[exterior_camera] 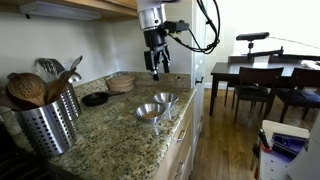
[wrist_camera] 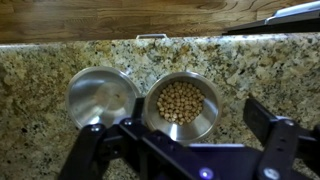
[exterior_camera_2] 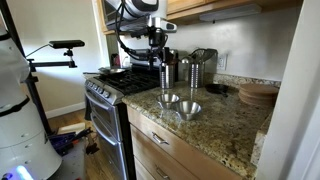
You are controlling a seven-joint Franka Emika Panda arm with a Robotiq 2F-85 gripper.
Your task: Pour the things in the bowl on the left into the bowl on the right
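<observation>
Two steel bowls stand side by side on the granite counter. In the wrist view the bowl on the right holds pale round beans, and the bowl on the left is empty. Both exterior views show the pair as small bowls near the counter's front edge; their contents are too small to make out there. My gripper hangs well above them, roughly over the filled bowl. It is open with nothing between its fingers. It also shows in both exterior views.
A perforated steel utensil holder with wooden spoons stands on the counter, with a black dish and a wooden stack behind the bowls. Steel canisters, a stove and wooden boards flank them. A dining table with chairs stands beyond.
</observation>
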